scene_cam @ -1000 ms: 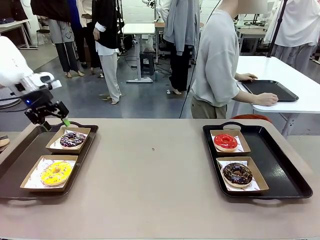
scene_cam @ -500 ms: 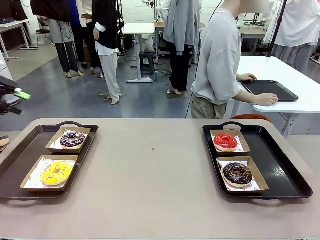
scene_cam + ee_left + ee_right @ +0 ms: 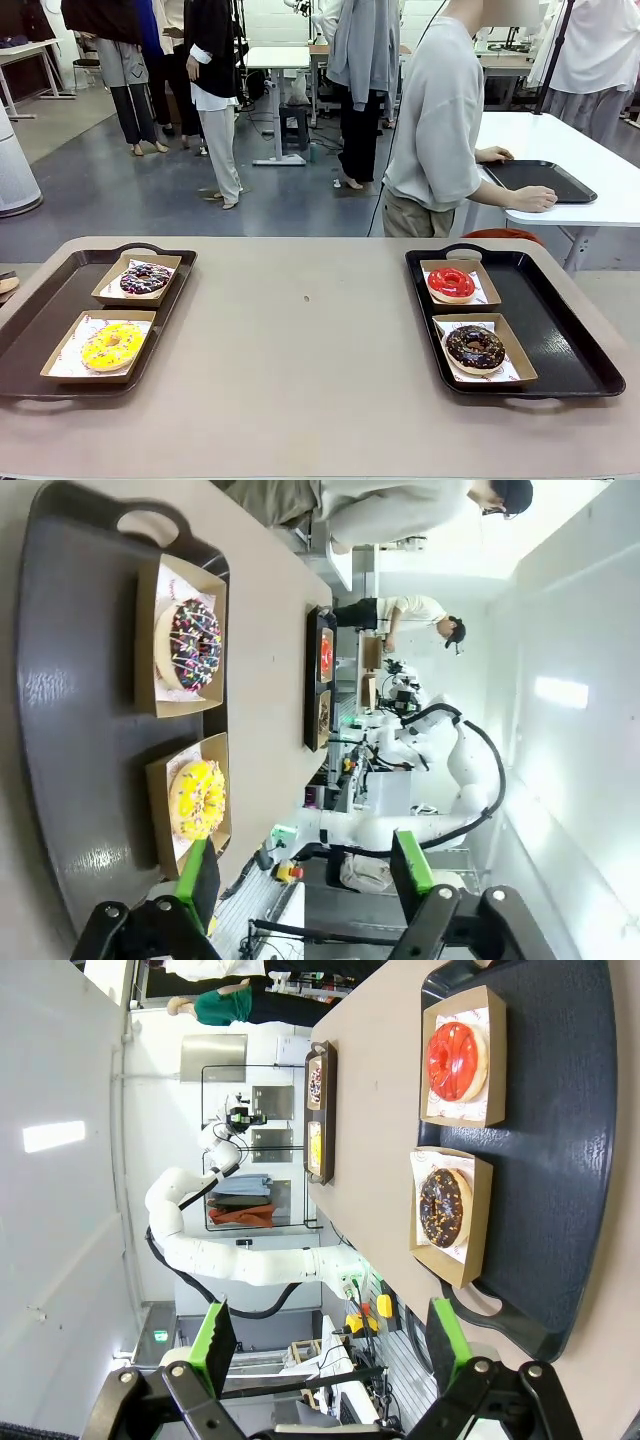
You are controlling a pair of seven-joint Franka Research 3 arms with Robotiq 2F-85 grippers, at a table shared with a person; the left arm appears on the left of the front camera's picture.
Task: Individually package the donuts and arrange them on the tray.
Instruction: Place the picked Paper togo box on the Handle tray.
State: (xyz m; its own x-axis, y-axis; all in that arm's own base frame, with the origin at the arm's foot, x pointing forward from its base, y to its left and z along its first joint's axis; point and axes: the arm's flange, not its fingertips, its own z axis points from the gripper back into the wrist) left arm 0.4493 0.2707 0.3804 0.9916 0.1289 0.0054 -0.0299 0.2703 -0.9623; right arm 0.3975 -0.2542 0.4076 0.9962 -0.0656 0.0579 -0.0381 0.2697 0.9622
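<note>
where trays (image 3: pixel 60 300) sit | each boxed donuts (image 3: pixel 146 278) two

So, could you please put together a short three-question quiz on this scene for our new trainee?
1. True or false: each donut sits in its own cardboard box.
2. Which donut shares the left tray with the yellow donut? A) red B) purple-dark with sprinkles C) chocolate
3. How do the jaws of the left gripper and the right gripper stand, and do they hold anything?

Key
1. True.
2. B: the purple-dark donut. The red donut and the chocolate donut lie on the right tray.
3. Both open, holding nothing.
</note>
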